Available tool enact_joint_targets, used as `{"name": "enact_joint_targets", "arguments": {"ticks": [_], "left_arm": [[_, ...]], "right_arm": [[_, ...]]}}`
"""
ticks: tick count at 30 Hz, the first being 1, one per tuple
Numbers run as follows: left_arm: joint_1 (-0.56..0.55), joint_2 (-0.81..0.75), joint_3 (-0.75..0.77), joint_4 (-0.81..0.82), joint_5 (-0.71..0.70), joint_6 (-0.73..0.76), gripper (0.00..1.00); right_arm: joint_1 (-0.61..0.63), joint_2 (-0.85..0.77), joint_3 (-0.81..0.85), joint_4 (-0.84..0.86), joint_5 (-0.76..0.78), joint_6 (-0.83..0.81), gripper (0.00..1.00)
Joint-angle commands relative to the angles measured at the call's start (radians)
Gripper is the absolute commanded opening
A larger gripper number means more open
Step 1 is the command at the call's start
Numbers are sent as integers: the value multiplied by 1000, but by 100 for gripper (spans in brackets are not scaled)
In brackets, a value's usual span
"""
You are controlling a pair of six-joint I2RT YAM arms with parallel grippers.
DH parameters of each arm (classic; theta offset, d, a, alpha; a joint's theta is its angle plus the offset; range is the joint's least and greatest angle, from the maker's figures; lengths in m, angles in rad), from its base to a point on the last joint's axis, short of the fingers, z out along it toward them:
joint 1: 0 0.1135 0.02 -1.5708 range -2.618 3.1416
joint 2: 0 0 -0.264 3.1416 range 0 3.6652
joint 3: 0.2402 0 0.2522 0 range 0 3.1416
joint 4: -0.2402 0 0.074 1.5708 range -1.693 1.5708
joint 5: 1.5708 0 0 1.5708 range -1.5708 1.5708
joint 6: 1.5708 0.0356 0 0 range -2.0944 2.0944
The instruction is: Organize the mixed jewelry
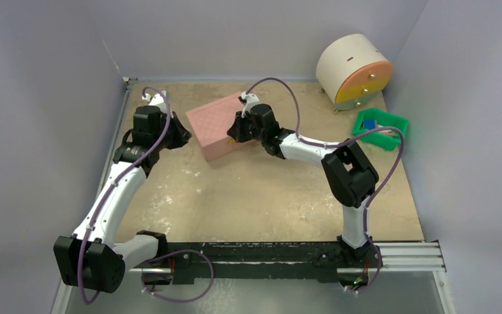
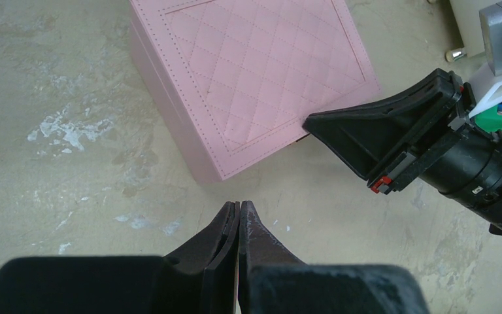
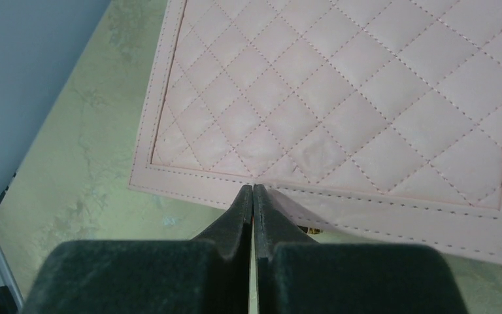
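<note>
left gripper [image 2: 238,212], right gripper [image 3: 253,196]: pinched together, empty | risk: right tips slip off pink quilted box [image 3: 340,98] lid (box skids)

You've got plain pale grey-lilac walls [image 1: 248,33] on 3 sides, w/ a tan tabletop [image 1: 268,196] btwn them, scuffed w/ whitish patches. Metal rail [image 1: 408,255] runs along the near edge. Light's soft, even.

Left gripper [image 2: 238,205], jaws pressed together, is hovering over the scuffed beige table [image 2: 72,163], just short of the near corner of the quilted pink box [image 2: 261,72]. From the right, the right gripper [image 2: 310,122] is touching its black tip to the box's edge, jaws likewise closed.
</note>
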Motion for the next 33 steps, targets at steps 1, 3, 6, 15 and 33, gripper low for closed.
{"name": "enact_joint_targets", "arguments": {"ticks": [1, 3, 6, 15, 33], "left_arm": [[-8, -16, -1, 38, 4, 5, 0], [-8, -16, 0, 37, 1, 5, 0], [-8, -16, 0, 36, -3, 6, 0], [-9, -5, -1, 34, -6, 7, 0], [-22, -2, -1, 22, -39, 12, 60]], "right_arm": [[12, -15, -103, -151, 9, 14, 0], [12, -44, -86, -175, 21, -2, 0], [12, -70, -51, -188, 50, -22, 0], [11, -109, -31, -206, 30, -35, 0], [-23, -410, -242, -243, 293, -110, 67]]}}
